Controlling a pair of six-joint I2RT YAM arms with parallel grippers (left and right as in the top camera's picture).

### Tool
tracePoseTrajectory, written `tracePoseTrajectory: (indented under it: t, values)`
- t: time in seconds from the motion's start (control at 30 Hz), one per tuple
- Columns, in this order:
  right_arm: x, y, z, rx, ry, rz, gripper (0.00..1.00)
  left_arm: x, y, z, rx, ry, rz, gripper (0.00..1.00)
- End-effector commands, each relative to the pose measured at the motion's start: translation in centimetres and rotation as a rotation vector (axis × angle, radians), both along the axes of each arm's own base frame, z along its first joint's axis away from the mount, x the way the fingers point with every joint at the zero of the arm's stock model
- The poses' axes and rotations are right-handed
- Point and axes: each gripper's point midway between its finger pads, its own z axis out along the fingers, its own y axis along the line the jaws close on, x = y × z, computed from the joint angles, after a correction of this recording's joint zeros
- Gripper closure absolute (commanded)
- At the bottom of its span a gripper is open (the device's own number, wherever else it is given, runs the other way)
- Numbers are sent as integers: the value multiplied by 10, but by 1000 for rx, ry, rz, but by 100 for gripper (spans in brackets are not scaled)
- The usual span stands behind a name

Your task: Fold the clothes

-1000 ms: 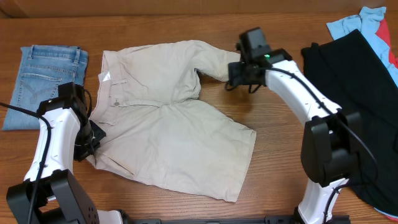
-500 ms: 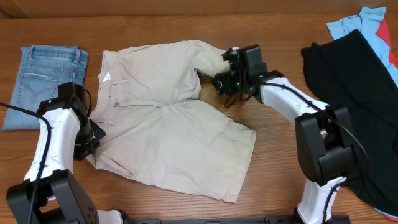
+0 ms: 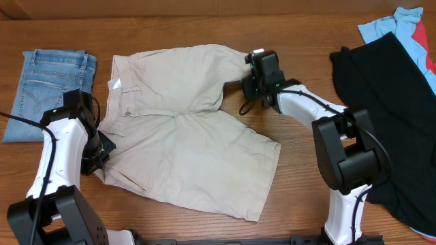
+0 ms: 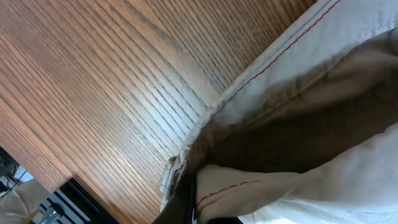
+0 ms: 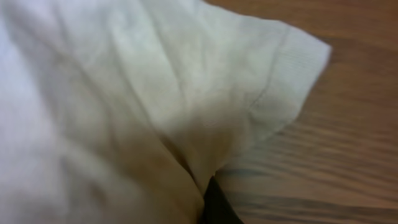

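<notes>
Softly limp, light khaki shorts (image 3: 184, 129) lie spread between both claws: the left claw (image 3: 101, 151) pinches the waistband corner (image 4: 205, 124); the right claw (image 3: 248, 68) touches a leg hem (image 5: 280, 87), closure hidden. Stitched edges give the surest hold.

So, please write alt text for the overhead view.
Beige shorts lie spread on a wooden table, the right gripper at a leg hem and the left gripper at the waistband. Folded jeans lie left, a black garment right.
</notes>
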Motion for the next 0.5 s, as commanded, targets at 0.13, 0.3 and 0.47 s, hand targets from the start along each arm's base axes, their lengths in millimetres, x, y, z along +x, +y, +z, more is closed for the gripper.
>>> tracePoseTrajectory:
  t: [0.13, 0.3, 0.47]
  values:
    - [66, -44, 151, -269, -287, 94, 95, 2, 4, 5, 28, -17, 1, 94]
    - [35, -110, 137, -574, -69, 49, 88, 1, 4, 5, 27, -14, 1, 94]
    - [-5, -152, 104, -553, 156, -76, 0, 1, 4, 5, 27, -16, 1, 94]
